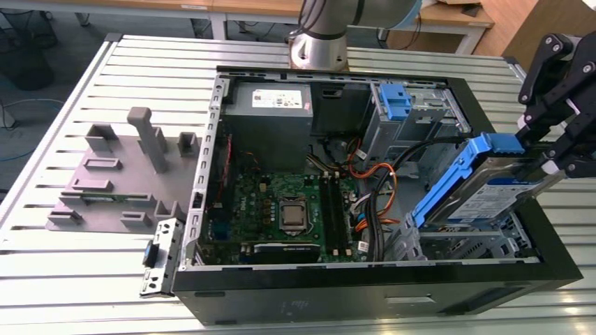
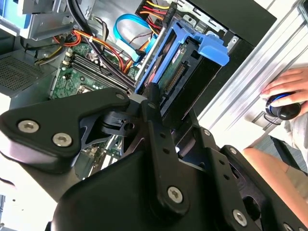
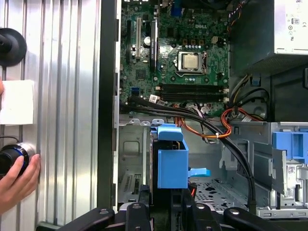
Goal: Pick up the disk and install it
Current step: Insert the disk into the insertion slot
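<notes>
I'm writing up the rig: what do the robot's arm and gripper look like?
The arm is a round silver-grey metal column with a pale blue-grey joint cap. The gripper is matte black, built of flat jointed links fastened with silver screws.

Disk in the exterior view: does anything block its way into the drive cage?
Nothing visible. The flat silver blue-railed disk, tilted in the jaws, hangs over the grey metal cage; black cables run beside it.

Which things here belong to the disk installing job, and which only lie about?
Job: the disk, tilted, in the gripper; the computer case; its metal drive cage below the disk.
Lying about: grey fixture block; power supply box; a person's hand.
</notes>
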